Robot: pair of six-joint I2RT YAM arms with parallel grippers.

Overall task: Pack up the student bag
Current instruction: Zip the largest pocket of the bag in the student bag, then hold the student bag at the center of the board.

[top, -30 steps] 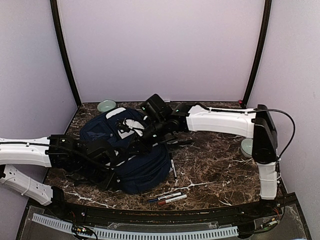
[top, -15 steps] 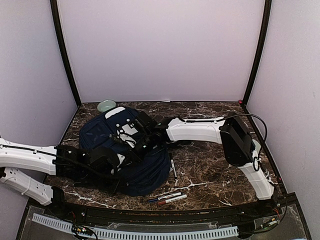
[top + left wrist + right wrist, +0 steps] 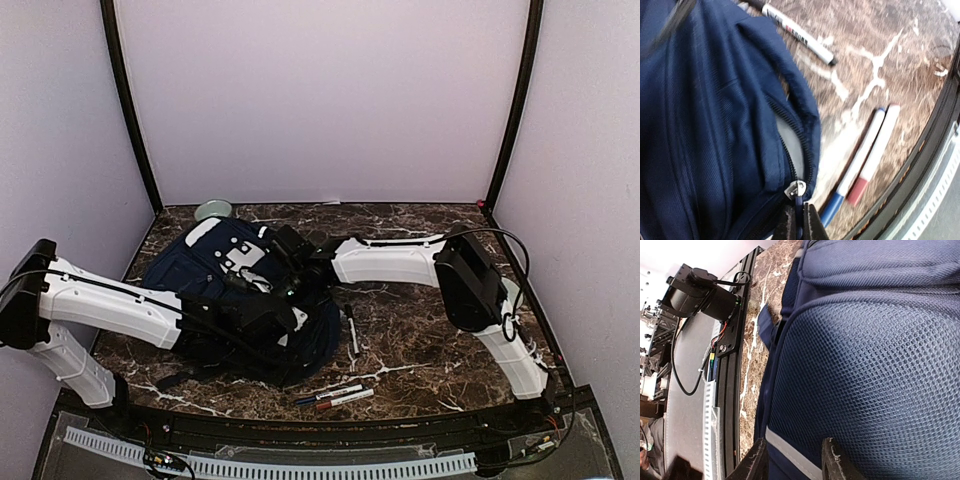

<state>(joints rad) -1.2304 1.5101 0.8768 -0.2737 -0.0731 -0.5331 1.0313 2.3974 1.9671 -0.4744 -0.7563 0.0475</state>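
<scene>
Left jaws are pinched closed on the zip pull [image 3: 797, 192] of the student bag [image 3: 195, 265], which lies left of centre on the bench [image 3: 430, 340]. Right jaws stand partly spread astride its fabric; grip cannot be confirmed. Pull along the zip line, keeping the bag braced.

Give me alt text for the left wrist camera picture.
The left gripper pinches the zip pull of the navy student bag, whose zip is partly open. On the marble table beside it lie a black-tipped marker and, side by side, a blue-capped marker and a red-capped marker.
</scene>
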